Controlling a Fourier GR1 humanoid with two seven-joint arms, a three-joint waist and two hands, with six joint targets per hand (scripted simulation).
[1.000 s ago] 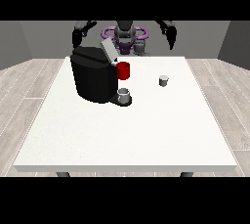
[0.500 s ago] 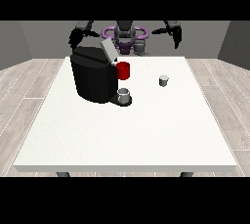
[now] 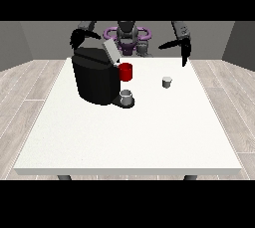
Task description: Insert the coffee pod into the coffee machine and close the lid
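Small grey coffee pod (image 3: 167,81): upright on the white tabletop, below and well apart from the fingers (image 3: 185,57) at the view's right. Bulky black coffee machine (image 3: 94,78): grey lid (image 3: 110,51) raised, tilted open.

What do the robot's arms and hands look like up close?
Both arms are dark grey and slender, built in jointed segments. Each ends in a black robot hand with thin fingers and a thumb, one at the view's right, one at the view's left. No cables show.

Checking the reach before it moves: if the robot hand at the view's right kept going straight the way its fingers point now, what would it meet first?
Probably the white table. The robot hand at the view's right points down near the far edge; the coffee pod lies nearer the camera and inward, seemingly off that line, though depth is unclear.
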